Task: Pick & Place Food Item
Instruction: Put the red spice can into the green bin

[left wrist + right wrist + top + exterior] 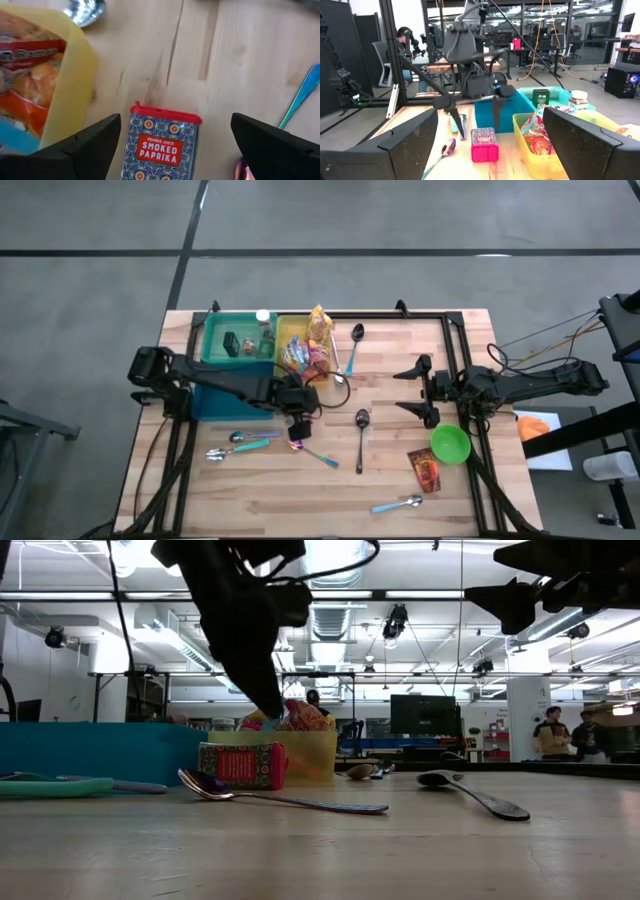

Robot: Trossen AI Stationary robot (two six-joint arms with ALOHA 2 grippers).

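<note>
left pincer (296, 423) hangs over the middle of the wooden counter (400, 490), just beside the yellow bin (283, 332), fingers apart. directly under it lies the smoked paprika tin (159, 145), flat on the counter, label up, nothing gripping it. in the left wrist view the tin sits between the two dark fingers (85, 145) with clear gaps either side; its lower end is cut off by the frame edge. in the high view the tin is mostly hidden by the arm, only a small red and pink patch showing.

the yellow bin holds snack packets (318, 330); their print is only partly readable in the left wrist view, cut off at the edge. the teal bin (218, 340) next to it holds a dark box and a white-lidded jar, both too small to identify further.

right pincer (416, 390) waits above the right side of the counter, fingers apart, holding nothing. near it sit a green bowl (450, 444) and a second red packet (424, 470), possibly another spice tin; the label is not legible.

spoons lie scattered: a metal spoon (360, 436) mid-counter, one near the far edge beside the yellow bin, a blue-handled spoon (398, 504) at the near edge, and teal-handled ones left of the tin.

low view: the left arm blocks little of the bins; people stand far off in the room at right.
</note>
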